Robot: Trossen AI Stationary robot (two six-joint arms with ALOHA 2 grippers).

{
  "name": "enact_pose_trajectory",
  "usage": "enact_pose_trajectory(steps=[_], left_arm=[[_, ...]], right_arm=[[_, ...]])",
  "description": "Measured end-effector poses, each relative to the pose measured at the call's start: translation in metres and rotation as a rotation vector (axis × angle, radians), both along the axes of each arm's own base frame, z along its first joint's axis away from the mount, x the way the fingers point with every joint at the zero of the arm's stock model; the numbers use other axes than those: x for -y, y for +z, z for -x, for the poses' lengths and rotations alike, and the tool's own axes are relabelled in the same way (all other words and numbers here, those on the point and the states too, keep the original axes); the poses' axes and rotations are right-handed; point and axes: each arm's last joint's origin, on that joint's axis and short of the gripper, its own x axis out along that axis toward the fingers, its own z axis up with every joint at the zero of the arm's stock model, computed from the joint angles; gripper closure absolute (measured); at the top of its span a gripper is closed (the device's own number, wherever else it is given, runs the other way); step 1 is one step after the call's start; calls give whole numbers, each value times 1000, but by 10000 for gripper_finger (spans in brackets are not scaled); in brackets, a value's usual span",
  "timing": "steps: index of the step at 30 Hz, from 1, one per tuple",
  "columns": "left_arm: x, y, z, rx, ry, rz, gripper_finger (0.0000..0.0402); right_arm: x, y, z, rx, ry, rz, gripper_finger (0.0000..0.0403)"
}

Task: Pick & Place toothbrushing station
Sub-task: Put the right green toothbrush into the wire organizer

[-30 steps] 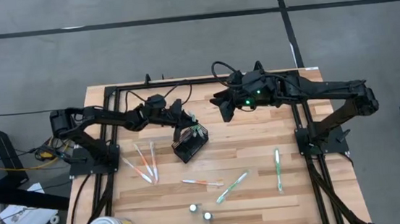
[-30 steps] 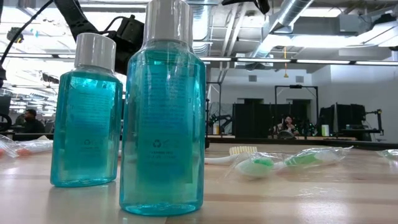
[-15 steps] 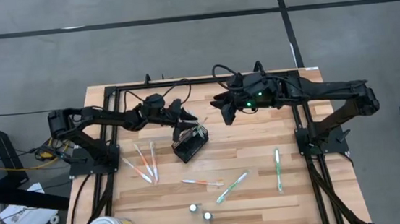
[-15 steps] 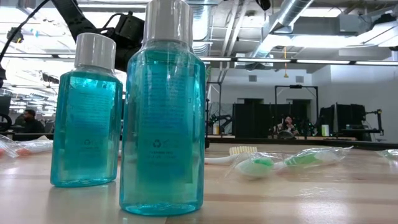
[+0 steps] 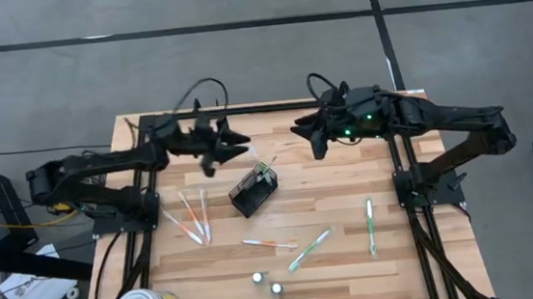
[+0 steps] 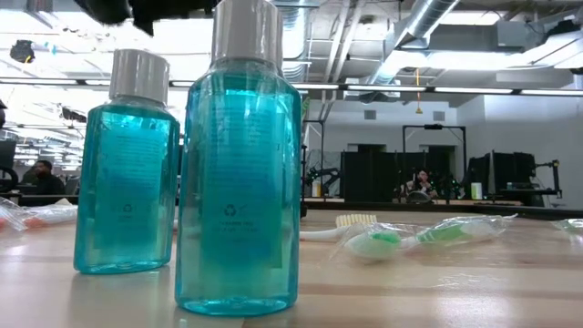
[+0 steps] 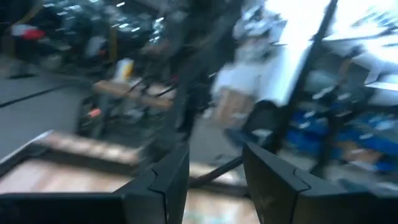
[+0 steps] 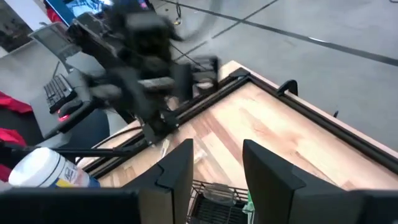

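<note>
The left gripper (image 5: 232, 145) hangs over the far part of the table, above and behind the black mesh holder (image 5: 254, 190), with nothing between the fingers. In the left wrist view its two fingers (image 7: 163, 180) stand apart with a clear gap, so it is spread and empty. The holder sits just below-front of it, a bit to its right, and two green-white toothbrushes (image 5: 266, 168) already stick out of the holder's top.

The right gripper (image 5: 306, 134) waits on the other side of the holder, also up in the air; its fingers (image 8: 176, 168) are spread w/ nothing held, and the holder rim shows just under them.

Step in hand, as I judge: two brushes are placed, the left arm is free and between picks. Approx. five brushes are not yet in: the orange-pink brushes (image 5: 192, 217) lie in front of the left gripper, near its own side; one more orange brush (image 5: 267, 243) and a green brush (image 5: 309, 249) lie past the holder; another green brush (image 5: 371, 226) is closer to the right arm.

Next move needs: go down to the nearest orange-pink brush, line the fingers across its thin handle, close low on the table, then lift & bring it over the holder opening without knocking the holder, which looks light and sits tilted to the table edges
</note>
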Motion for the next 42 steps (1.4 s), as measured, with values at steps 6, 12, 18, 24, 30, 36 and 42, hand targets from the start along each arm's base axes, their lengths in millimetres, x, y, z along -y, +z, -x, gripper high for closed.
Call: enact_pose_trajectory(steps=[6,12,18,24,30,36,42], left_arm=[[42,76,18,81,-140,4,265],[64,113,44,95,-150,19,273],[67,126,75,138,-69,20,281],[66,120,85,59,-1,-21,286],[65,110,77,-26,10,-59,286],[66,105,69,-59,-37,-65,286],[67,104,68,-71,-78,-53,286]], right_arm=[[-3,-5,-2,-36,96,-42,275],[-29,-21,-15,-110,170,-197,282],[-71,-75,3,-566,3,-294,284],[-115,-130,37,-768,-255,-482,284],[-141,-191,64,-735,-587,-731,284],[-149,-219,65,-690,-614,-871,283],[-135,-225,72,-802,-737,-845,262]])
